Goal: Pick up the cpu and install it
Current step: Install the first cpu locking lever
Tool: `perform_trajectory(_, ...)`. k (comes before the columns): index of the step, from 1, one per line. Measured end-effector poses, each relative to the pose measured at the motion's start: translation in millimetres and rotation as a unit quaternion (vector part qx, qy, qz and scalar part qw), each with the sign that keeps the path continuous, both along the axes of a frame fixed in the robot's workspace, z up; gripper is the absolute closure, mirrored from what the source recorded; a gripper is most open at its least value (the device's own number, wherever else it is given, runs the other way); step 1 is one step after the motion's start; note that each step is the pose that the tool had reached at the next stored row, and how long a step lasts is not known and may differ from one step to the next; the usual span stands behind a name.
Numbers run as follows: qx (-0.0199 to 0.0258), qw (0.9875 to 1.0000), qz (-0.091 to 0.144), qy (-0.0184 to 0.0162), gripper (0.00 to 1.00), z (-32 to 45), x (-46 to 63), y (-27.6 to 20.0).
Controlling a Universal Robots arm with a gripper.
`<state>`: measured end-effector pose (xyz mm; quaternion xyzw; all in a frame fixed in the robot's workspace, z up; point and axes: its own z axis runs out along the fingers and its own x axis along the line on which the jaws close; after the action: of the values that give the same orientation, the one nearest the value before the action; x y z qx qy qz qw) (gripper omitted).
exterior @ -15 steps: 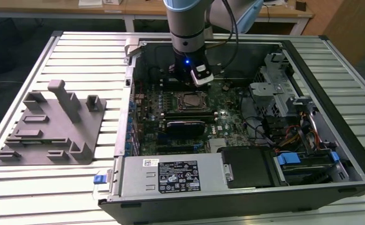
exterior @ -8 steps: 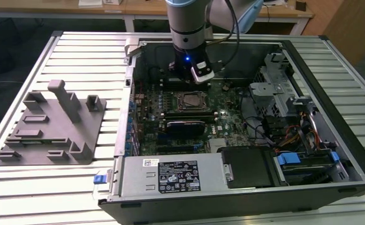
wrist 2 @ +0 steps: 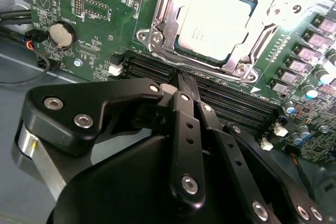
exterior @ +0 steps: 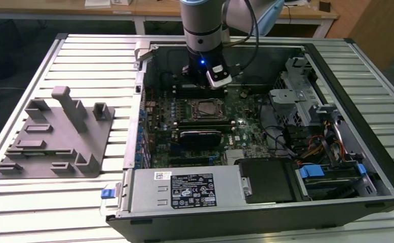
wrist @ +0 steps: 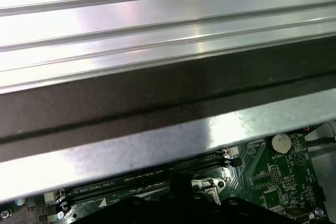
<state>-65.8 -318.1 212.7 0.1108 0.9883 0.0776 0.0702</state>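
Nearest the camera in the exterior view is the metal power-supply box [exterior: 183, 190] at the near edge of the open computer case [exterior: 359, 106], which lies on its side on the slatted bench [exterior: 82, 55]. Inside, the green motherboard [exterior: 244, 126] faces up, and the cpu [exterior: 204, 109] sits in its socket [exterior: 202, 118] near the board's middle; in the second wrist view its silvery top lies flat inside the metal frame, with nothing gripping it.

The tool [wrist 2: 181, 80] hangs just beyond the socket on the far side, its black fingers [wrist 2: 185, 129] drawn together to a point with nothing between them — closed and empty. The tip is over the dark memory slots [wrist 2: 220, 100] that run beside the socket, near the chip but not touching it.

My reading is that the placing is done: the chip is already seated and let go. What I cannot tell is whether the retention frame is latched; the lever is too small to judge.

Room is tight. The case's far wall [wrist: 157, 98] stands close behind the arm, as the first wrist view shows, and the drive cage [exterior: 298, 96] with its loose cables crowds the exterior view's right. The open way is straight up. The grey fixture block [exterior: 55, 142] sits well apart on the exterior view's left, out of the way
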Motion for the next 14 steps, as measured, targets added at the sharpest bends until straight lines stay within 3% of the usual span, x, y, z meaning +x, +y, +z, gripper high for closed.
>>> perform_trajectory(2, -0.0006, 1.0000, 0.000, 0.0000, 0.89, 0.0, 0.0, 0.0)
perform_trajectory(5, -0.0085, 1.0000, 0.000, 0.0000, 0.89, -0.4, 0.0, 0.0)
perform_trajectory(11, -0.0345, 0.9994, 0.000, 0.0002, 0.89, -1.3, 0.0, 0.0)
perform_trajectory(12, -0.0534, 0.9986, 0.000, 0.0002, 0.89, -2.3, 0.0, 0.0)
perform_trajectory(14, -0.0684, 0.9977, 0.000, 0.0003, 0.89, -2.9, 0.0, 0.0)
